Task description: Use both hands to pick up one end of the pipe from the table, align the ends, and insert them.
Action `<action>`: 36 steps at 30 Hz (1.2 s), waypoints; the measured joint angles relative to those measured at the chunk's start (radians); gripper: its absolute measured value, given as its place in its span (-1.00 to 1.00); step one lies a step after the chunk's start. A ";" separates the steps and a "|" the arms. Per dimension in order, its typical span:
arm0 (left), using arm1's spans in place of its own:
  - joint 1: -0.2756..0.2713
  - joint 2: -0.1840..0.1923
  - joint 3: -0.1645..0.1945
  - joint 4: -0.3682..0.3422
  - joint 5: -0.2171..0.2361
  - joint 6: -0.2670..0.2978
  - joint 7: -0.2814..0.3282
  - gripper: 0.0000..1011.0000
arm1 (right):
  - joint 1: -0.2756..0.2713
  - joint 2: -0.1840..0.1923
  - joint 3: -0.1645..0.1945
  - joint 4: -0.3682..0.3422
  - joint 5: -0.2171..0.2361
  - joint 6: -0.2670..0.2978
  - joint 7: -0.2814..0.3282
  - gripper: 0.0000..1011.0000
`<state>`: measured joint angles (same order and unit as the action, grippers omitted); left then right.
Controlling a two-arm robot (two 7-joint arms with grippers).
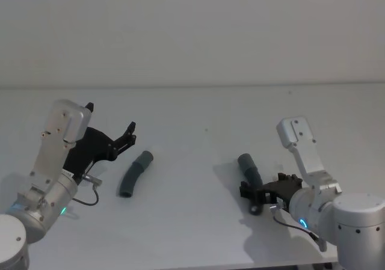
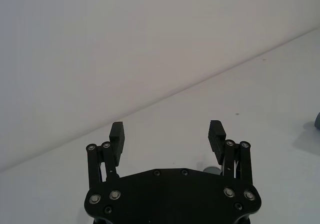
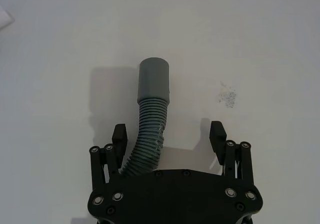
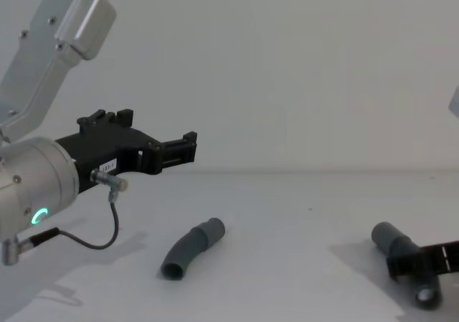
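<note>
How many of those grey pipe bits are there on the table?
2. One pipe piece lies on the table near the left gripper; the other lies between the right gripper's open fingers.

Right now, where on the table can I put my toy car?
The middle of the table, between the left pipe piece and the right pipe piece, is bare. Crowded: right pincer straddling its piece, left pincer near the other.

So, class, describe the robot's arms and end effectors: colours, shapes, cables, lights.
The left end effector and right end effector are black, with parallel ribbed fingers and silver screws. The wrists are silver cylinders with glowing teal rings; a thin black cable loops beside each.
</note>
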<state>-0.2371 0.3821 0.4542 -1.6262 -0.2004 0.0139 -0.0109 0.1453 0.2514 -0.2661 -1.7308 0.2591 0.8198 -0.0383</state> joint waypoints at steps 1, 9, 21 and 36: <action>0.000 0.000 0.000 0.000 0.000 0.000 0.000 0.98 | 0.002 0.000 -0.001 0.003 -0.002 0.001 0.001 0.98; 0.000 0.000 0.000 0.000 0.000 0.000 0.000 0.98 | 0.017 -0.002 -0.010 0.024 -0.011 0.004 0.006 0.85; 0.000 0.000 0.000 0.000 0.000 0.000 0.000 0.98 | 0.026 -0.003 -0.016 0.038 -0.018 0.006 0.009 0.12; 0.000 0.000 0.000 0.000 0.000 0.000 0.000 0.98 | 0.030 -0.002 -0.018 0.045 -0.023 0.008 0.008 -0.54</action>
<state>-0.2371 0.3821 0.4542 -1.6262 -0.2004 0.0138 -0.0109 0.1754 0.2490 -0.2839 -1.6859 0.2360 0.8282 -0.0299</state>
